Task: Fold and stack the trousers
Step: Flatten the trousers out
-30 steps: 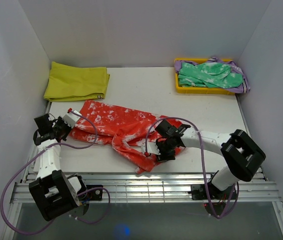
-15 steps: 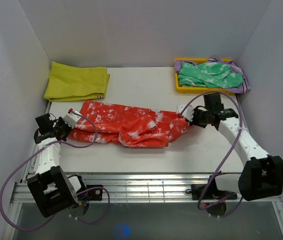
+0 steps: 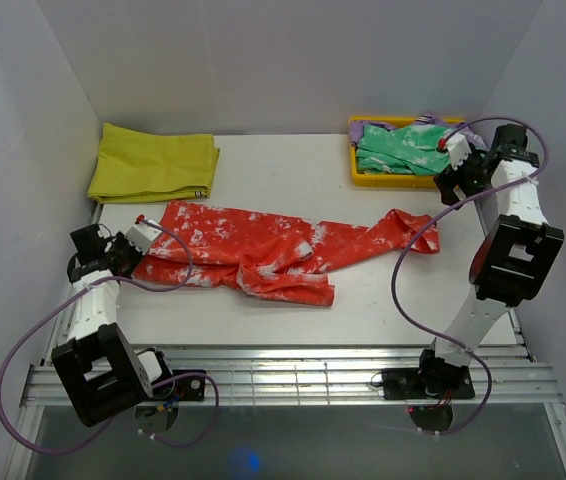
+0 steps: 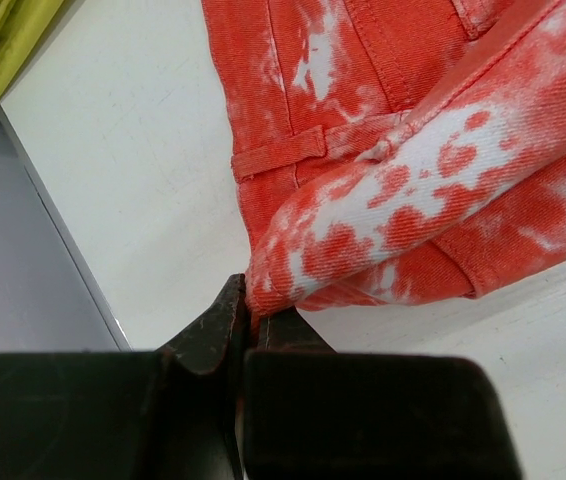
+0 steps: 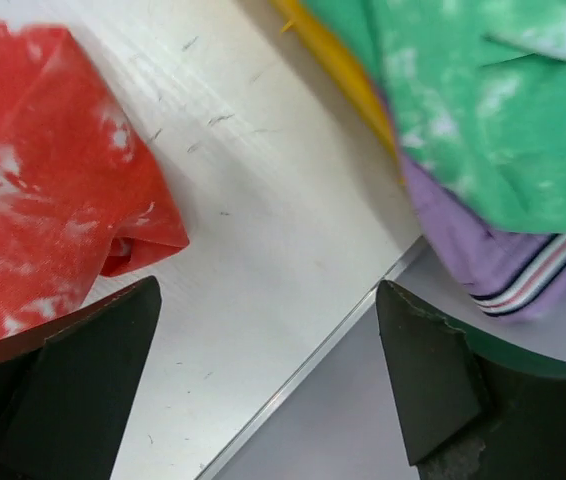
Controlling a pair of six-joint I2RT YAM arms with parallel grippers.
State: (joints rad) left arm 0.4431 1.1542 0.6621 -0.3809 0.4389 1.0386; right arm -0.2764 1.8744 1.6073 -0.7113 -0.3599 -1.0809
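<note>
Trousers (image 3: 263, 250): red-orange, white-mottled, lying rumpled lengthwise across the table (image 3: 293, 165), one leg trailing right. Soft, light and limp by the look; likely to sag and bunch, so best taken at the hem or waistband corners. Left end effector (image 4: 246, 300): pinching a waist-end fold. Right end effector (image 5: 263, 330): spread, empty, near the leg's end.

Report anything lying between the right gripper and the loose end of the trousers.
Nothing visible. Only bare table separates the open right gripper from the leg end of the trousers; the yellow bin sits on the other side.
</note>
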